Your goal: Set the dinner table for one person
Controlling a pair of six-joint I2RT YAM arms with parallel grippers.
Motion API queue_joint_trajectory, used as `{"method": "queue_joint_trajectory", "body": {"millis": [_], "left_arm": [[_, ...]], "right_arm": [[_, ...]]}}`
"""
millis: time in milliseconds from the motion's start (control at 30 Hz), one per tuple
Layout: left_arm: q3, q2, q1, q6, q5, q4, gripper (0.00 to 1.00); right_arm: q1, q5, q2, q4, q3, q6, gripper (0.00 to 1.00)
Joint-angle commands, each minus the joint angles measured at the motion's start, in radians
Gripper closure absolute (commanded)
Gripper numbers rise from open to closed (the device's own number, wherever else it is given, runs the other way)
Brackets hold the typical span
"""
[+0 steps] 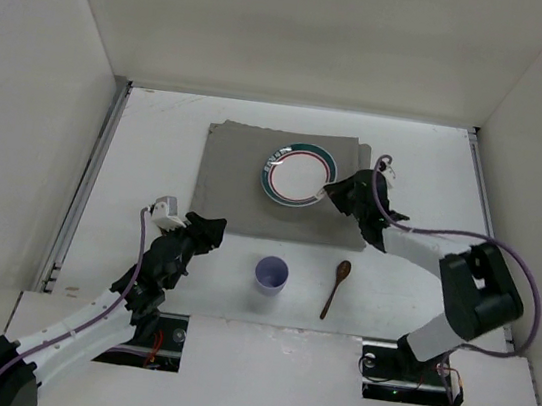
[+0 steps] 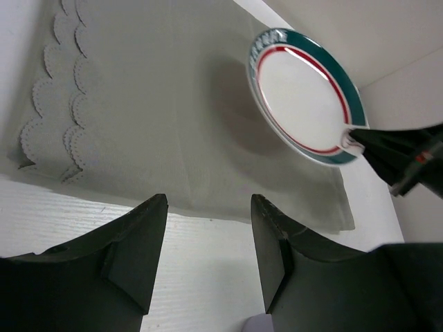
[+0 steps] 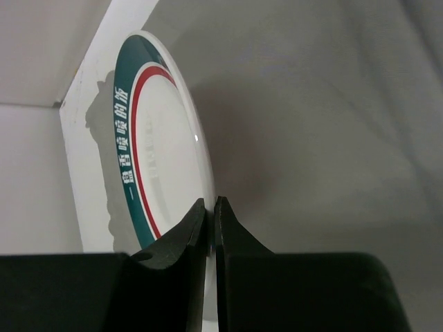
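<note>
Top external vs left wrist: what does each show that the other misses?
Top external only: the wooden spoon. Left wrist only: the scalloped edge of the placemat, and a close look at the left tool, open and empty. Both: the plate over that grey placemat, its rim pinched by the right tool.

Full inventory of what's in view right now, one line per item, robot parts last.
dinner table: 1, white, under everything
wall panels: 3, white, left, far and right of the table
placemat: 1, grey, far centre of the table
plate: 1, white with teal and red rim bands, over the placemat's right part
cup: 1, lavender, on the table nearer than the placemat
spoon: 1, brown, right of the cup
left gripper: 1, black, open, empty
right gripper: 1, black, shut on the plate's rim
</note>
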Motion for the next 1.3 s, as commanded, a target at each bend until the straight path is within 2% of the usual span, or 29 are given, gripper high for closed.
{"method": "queue_joint_trajectory", "body": {"millis": [0, 100, 267, 300, 433, 500, 600, 800, 900, 967, 1067, 1133, 1200, 1267], "left_arm": [[-0.05, 0.001, 0.008, 0.001, 0.001, 0.031, 0.51], [-0.05, 0.002, 0.007, 0.006, -0.016, 0.034, 0.51], [-0.049, 0.01, 0.007, 0.007, -0.027, 0.034, 0.51], [-0.049, 0.01, 0.008, 0.007, -0.024, 0.034, 0.51], [-0.055, 0.002, 0.005, 0.009, -0.036, 0.036, 0.51], [-0.053, 0.016, 0.008, 0.004, -0.032, 0.039, 0.51], [-0.049, 0.014, -0.007, 0.01, -0.033, 0.04, 0.51], [-0.049, 0.024, -0.015, 0.013, -0.044, 0.045, 0.51], [-0.041, 0.053, -0.022, 0.018, -0.045, 0.049, 0.55], [-0.038, 0.059, -0.038, 0.024, -0.058, 0.049, 0.57], [-0.032, 0.067, -0.054, 0.029, -0.071, 0.051, 0.61], [-0.026, 0.071, -0.07, 0.029, -0.081, 0.053, 0.63], [-0.016, 0.083, -0.079, 0.032, -0.094, 0.051, 0.66], [-0.012, 0.083, -0.096, 0.032, -0.099, 0.046, 0.69]], "right_arm": [[0.009, -0.029, 0.115, 0.171, 0.132, 0.085, 0.92], [0.018, -0.022, 0.199, 0.146, 0.198, 0.111, 0.91], [0.047, -0.013, 0.273, 0.016, 0.251, 0.102, 0.81], [0.05, -0.022, 0.288, -0.013, 0.264, 0.079, 0.78], [0.064, -0.014, 0.296, -0.116, 0.269, 0.006, 0.53], [0.064, 0.015, 0.247, -0.141, 0.227, -0.04, 0.42], [0.064, 0.07, 0.158, -0.157, 0.167, -0.112, 0.33], [0.113, 0.154, -0.035, -0.233, 0.114, -0.281, 0.28], [0.193, 0.194, -0.133, -0.308, 0.115, -0.375, 0.29], [0.266, 0.225, -0.199, -0.361, 0.117, -0.451, 0.38], [0.32, 0.263, -0.258, -0.436, 0.132, -0.489, 0.69], [0.325, 0.241, -0.273, -0.45, 0.137, -0.479, 0.82], [0.319, 0.192, -0.284, -0.451, 0.133, -0.458, 0.84], [0.328, 0.185, -0.299, -0.466, 0.13, -0.466, 0.8]]}}
